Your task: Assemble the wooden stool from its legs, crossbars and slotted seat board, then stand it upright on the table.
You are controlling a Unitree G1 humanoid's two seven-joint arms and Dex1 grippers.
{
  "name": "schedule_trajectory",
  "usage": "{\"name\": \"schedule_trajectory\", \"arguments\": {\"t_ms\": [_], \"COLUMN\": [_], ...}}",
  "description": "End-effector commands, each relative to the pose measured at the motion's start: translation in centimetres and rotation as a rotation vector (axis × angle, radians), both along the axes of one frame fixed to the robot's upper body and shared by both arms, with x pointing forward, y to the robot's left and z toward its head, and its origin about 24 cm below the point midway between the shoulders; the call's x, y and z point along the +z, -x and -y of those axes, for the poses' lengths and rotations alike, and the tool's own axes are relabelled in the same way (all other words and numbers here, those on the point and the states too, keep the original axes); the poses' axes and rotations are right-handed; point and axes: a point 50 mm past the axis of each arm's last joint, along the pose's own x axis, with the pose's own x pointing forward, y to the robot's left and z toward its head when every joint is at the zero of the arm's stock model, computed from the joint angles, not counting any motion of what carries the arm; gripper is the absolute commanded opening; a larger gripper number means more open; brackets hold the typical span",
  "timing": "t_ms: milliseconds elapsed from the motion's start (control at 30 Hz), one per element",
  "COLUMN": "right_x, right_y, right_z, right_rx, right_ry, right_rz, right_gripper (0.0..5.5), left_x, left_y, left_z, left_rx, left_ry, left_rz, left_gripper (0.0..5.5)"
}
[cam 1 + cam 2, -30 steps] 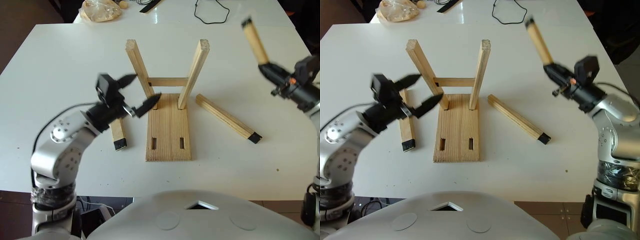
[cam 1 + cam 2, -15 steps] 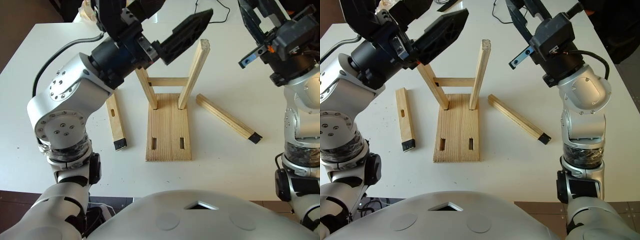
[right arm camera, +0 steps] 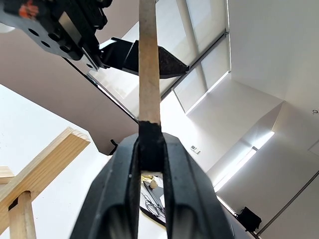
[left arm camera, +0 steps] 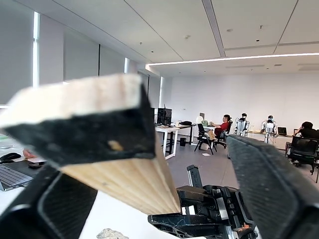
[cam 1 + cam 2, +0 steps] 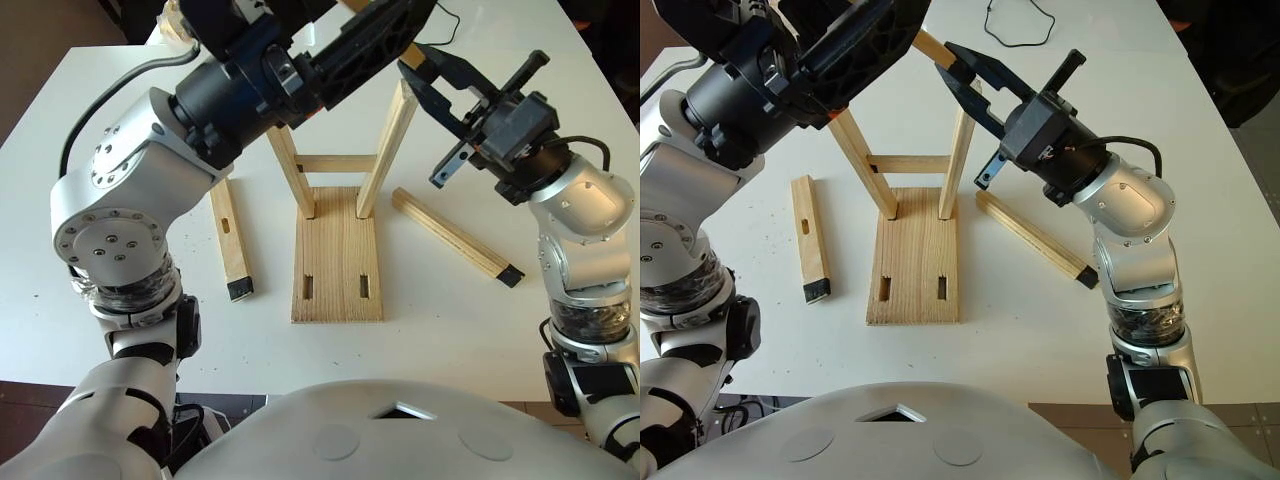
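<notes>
R gripper (image 5: 958, 75) pinching crossbar (image 3: 148, 64) by dark end, high over table (image 5: 120, 120). L gripper (image 5: 890, 15) spread round other end. Seat board (image 5: 338, 270) flat, 2-leg frame (image 5: 337, 163) standing in it.

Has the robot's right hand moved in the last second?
Yes. The right hand, gripping a crossbar, swung left from near the table's right edge to the top of the upright leg.

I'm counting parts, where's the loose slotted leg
Left eye view: the slotted leg lies flat on the table, left of the seat board and apart from it, black-capped end nearest the robot.
</notes>
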Motion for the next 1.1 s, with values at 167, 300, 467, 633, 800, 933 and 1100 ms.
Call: {"name": "schedule_trajectory", "arguments": {"t_ms": [167, 300, 467, 633, 800, 933, 1100], "right_x": [0.0, 0.1, 0.0, -0.5, -0.9, -1.0, -2.1], "right_y": [-0.2, -0.4, -0.5, -0.3, -0.3, -0.3, 0.0], "right_z": [0.3, 0.6, 0.9, 0.7, 0.8, 1.0, 0.7], "right_rx": [-0.039, -0.073, -0.121, -0.125, -0.116, -0.113, -0.067], "right_ry": [-0.011, 0.008, 0.049, 0.118, 0.158, 0.203, 0.242], "right_rz": [0.010, 0.044, 0.114, 0.175, 0.185, 0.210, 0.156], "right_gripper": [0.41, 0.41, 0.41, 0.41, 0.41, 0.41, 0.70], "left_x": [-0.1, -0.9, -1.5, -1.7, -1.8, -2.4, -2.3], "left_y": [0.1, -0.4, -0.6, -0.5, -0.5, -0.4, -0.4], "left_z": [-0.1, -0.3, -0.3, -0.2, -0.3, -0.3, -0.4], "left_rx": [-0.010, 0.006, 0.000, -0.020, -0.020, -0.019, -0.010], "left_ry": [-0.033, -0.055, -0.084, -0.104, -0.124, -0.159, -0.153], "left_rz": [0.013, -0.014, -0.028, -0.028, -0.026, -0.029, -0.022], "left_gripper": [2.87, 2.29, 1.48, 1.32, 1.31, 1.31, 1.31]}}
